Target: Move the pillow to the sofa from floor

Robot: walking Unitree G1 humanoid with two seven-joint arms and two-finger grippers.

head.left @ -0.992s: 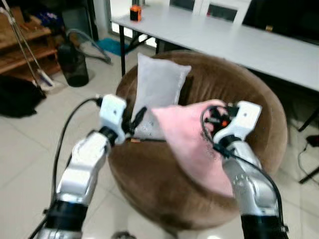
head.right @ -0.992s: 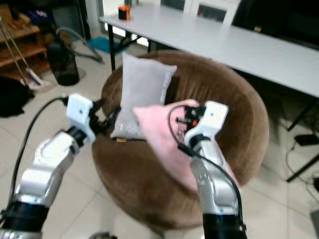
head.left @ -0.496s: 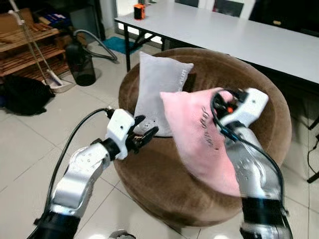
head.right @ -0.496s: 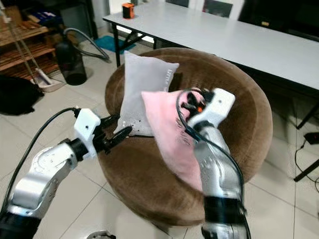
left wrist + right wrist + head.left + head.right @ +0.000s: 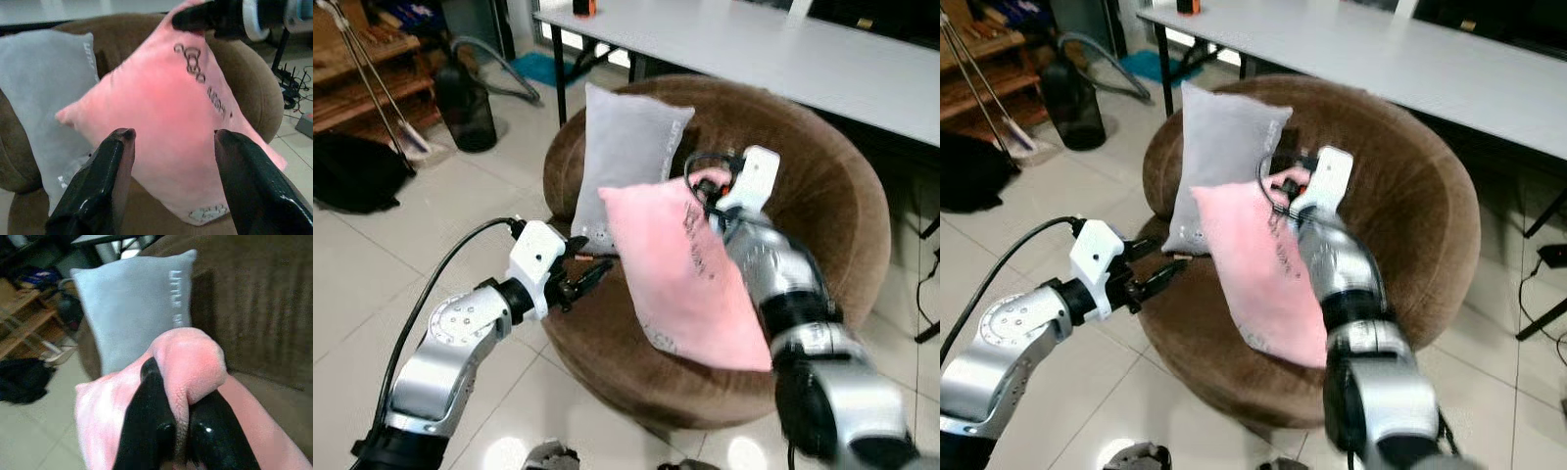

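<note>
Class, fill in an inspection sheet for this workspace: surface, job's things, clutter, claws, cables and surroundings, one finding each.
Surface: round brown sofa, seat partly covered.
Job's things: pink pillow hanging over the seat, pinched at its top corner.
Clutter: grey pillow upright against the backrest.
Claws: right claw shut on the pink pillow; left claw open, facing it, apart.
Cables: black cable along the left arm.
Surroundings: white table, tiled floor, wooden shelves.
</note>
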